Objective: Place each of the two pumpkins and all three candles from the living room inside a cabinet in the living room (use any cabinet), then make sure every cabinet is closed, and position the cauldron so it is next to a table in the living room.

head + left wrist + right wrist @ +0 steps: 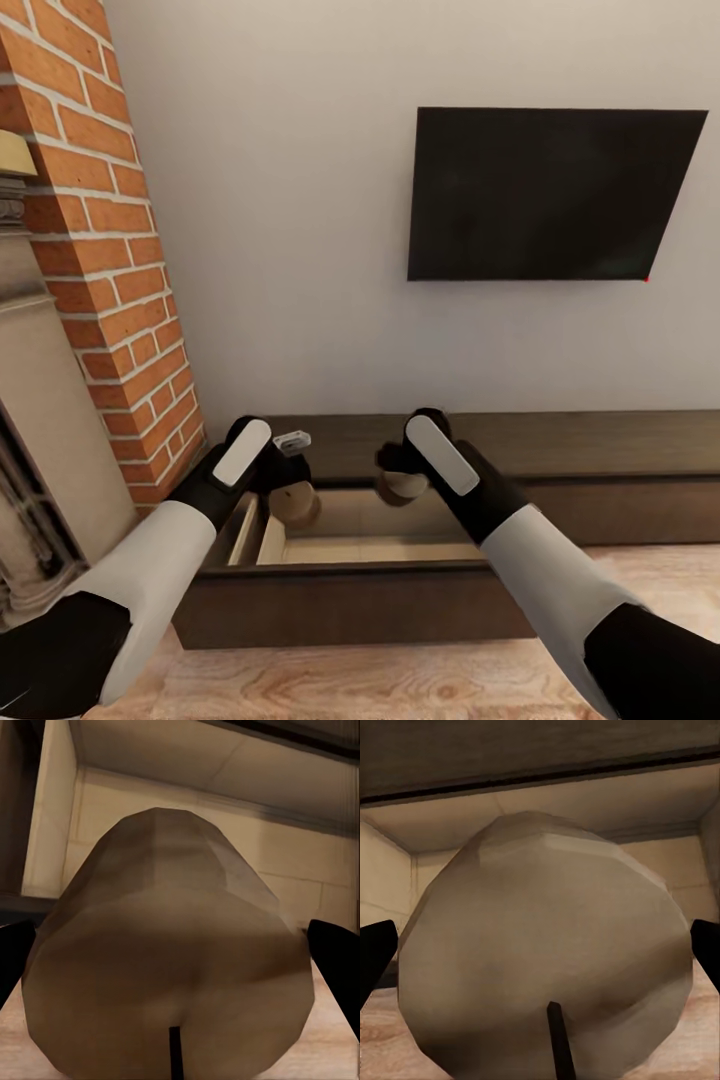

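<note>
My left pincer (288,478) grips one candle (294,503); my right pincer (398,470) grips another candle (403,486). Both hang over the open cabinet (350,590). I'd lower each well inside the pale interior before letting go.

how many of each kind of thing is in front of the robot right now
candles: 2, one in the left gripper (candle), one in the right gripper (candle)
cabinet: 1, open, pale inside
tv on the wall: 1
brick column: 1
fireplace: 1
total: 6
</note>
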Tool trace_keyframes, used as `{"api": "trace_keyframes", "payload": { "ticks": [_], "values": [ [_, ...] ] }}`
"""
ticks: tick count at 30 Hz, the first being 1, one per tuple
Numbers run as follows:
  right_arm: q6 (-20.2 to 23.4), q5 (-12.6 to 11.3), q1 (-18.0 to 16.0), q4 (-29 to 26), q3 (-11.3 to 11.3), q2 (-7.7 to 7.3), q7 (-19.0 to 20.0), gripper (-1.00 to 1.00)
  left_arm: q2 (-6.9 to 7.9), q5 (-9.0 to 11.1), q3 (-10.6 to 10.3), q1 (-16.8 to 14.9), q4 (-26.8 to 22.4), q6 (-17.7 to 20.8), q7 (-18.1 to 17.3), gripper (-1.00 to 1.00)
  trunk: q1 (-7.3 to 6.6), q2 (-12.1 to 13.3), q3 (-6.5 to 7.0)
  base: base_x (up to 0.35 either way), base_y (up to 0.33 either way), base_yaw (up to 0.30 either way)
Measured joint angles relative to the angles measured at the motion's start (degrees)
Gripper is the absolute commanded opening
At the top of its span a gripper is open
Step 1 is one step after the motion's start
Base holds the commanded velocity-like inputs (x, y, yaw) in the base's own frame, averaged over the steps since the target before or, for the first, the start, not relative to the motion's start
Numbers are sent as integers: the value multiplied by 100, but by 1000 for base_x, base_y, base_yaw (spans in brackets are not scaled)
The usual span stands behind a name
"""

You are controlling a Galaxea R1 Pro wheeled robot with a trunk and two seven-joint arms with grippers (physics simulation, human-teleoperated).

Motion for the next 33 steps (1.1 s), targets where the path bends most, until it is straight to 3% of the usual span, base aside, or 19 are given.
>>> {"api": "trace_keyframes", "payload": {
  "ticks": [3,11,14,17,25,30,33],
  "values": [
    [-188,4,0,6,183,-3,139,-100,2,-21,-136,0,1,-16,-143,-100,66,-120,-54,0,0,0],
    [-316,5,1,391,309,5,451,-100,2,-48,-245,0,0,-193,-181,-100,242,-441,-198,0,0,0],
    [-670,-18,1,703,808,6,859,-100,2,-43,-470,0,1,-380,-188,-100,308,-561,-252,0,0,0],
    [-847,-6,1,780,1038,6,993,-100,13,-54,-568,0,2,-564,-190,-100,374,-682,-305,0,0,0],
    [-1079,19,0,801,1139,6,1064,-100,64,-59,-733,1,2,-762,-191,-100,549,-1003,-449,0,0,0],
    [-1166,291,0,808,1145,4,1063,-100,72,-61,-767,1,1,-824,-191,-100,659,-1203,-538,0,0,0],
    [-1181,390,0,804,1145,3,1064,-100,73,-286,-843,1,3,-843,-194,-100,725,-1324,-592,0,0,0]
  ]
}}
